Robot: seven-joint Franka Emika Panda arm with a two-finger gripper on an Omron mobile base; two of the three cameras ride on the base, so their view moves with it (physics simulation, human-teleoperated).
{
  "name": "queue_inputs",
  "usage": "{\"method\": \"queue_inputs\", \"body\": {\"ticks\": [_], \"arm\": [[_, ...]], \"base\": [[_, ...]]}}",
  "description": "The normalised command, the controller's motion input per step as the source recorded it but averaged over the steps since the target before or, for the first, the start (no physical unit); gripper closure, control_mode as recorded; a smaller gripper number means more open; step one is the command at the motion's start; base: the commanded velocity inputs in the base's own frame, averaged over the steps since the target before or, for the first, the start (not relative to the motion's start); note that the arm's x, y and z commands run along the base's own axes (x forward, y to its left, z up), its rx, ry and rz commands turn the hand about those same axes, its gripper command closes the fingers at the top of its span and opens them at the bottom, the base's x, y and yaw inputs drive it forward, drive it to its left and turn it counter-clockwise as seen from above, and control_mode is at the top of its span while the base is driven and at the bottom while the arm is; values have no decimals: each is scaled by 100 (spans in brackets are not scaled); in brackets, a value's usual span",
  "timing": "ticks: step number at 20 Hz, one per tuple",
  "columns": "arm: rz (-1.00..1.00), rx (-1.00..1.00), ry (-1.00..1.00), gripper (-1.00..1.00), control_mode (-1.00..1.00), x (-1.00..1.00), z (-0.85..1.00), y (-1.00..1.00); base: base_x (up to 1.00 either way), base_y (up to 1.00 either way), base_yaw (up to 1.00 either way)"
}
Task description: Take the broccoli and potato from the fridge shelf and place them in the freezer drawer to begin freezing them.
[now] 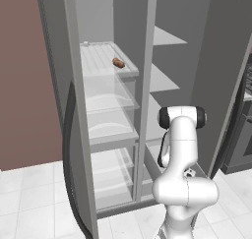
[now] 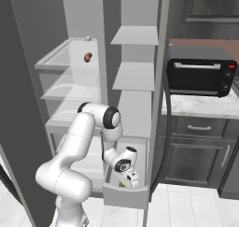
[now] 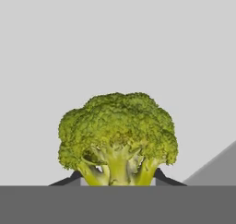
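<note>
The broccoli (image 3: pixel 117 133) is a yellow-green head held close before the hand camera, its stalk pinched between the two dark fingertips (image 3: pixel 69 179). My gripper (image 3: pixel 117 181) is shut on it. From the right base view, the gripper (image 2: pixel 127 178) hangs low inside the open freezer drawer (image 2: pixel 126 196), with the broccoli (image 2: pixel 122 184) a small speck at its tip. The brown potato (image 1: pixel 118 62) (image 2: pixel 87 57) lies on the ribbed fridge shelf (image 1: pixel 96 58) (image 2: pixel 58 58), high up in the left compartment, far above the gripper.
The fridge stands open, its dark-gasketed door (image 1: pixel 71 149) at the left. Clear drawers (image 1: pixel 108 98) sit under the ribbed shelf, plain grey shelves (image 2: pixel 136 76) on the right side. A black toaster oven (image 2: pixel 200 76) sits on the counter (image 2: pixel 200 107) to the right.
</note>
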Motion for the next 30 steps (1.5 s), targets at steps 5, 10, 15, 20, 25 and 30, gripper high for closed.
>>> {"method": "queue_inputs", "body": {"ticks": [5,10,15,20,25,30], "arm": [[1,0,3,-100,-100,-53,-12,0],[0,0,1,-100,-100,-33,0,0],[0,0,0,-100,-100,-2,0,0],[0,0,-1,-100,-100,0,20,0],[0,0,-3,-100,-100,3,67,0],[0,0,-4,-100,-100,4,53,0]], "base": [[0,0,0],[0,0,0],[0,0,0],[0,0,0],[0,0,0],[0,0,0]]}}
